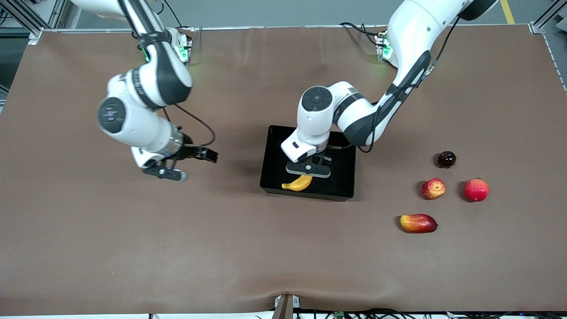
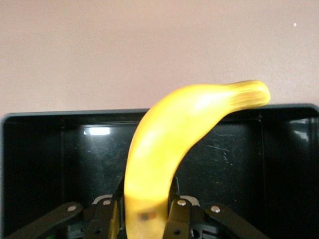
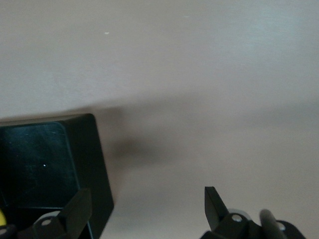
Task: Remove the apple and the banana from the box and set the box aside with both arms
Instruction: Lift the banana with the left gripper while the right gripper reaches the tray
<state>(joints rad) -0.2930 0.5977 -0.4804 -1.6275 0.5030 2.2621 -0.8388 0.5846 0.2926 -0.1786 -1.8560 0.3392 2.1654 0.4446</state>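
The curved yellow banana (image 1: pixel 297 183) (image 2: pixel 169 144) is held above the black box (image 1: pixel 266 175) (image 2: pixel 40 149), near the wall closest to the front camera. My left gripper (image 1: pixel 310 172) (image 2: pixel 147 201) is raised above the box and is shut on the banana's thick end. The banana's tip rises past the box rim in the left wrist view. My right gripper (image 1: pixel 191 165) (image 3: pixel 147 204) hangs open over bare table beside the box (image 3: pixel 94 164), toward the right arm's end, holding nothing. The small red apple (image 1: pixel 433 188) with yellowish patches lies on the table toward the left arm's end.
Near the apple lie a larger pink-red round fruit (image 1: pixel 476 189), a dark round fruit (image 1: pixel 446 159) farther from the front camera, and an oblong red-yellow mango (image 1: pixel 418 223) nearer to it. Brown table cloth (image 1: pixel 133 248) spreads all around.
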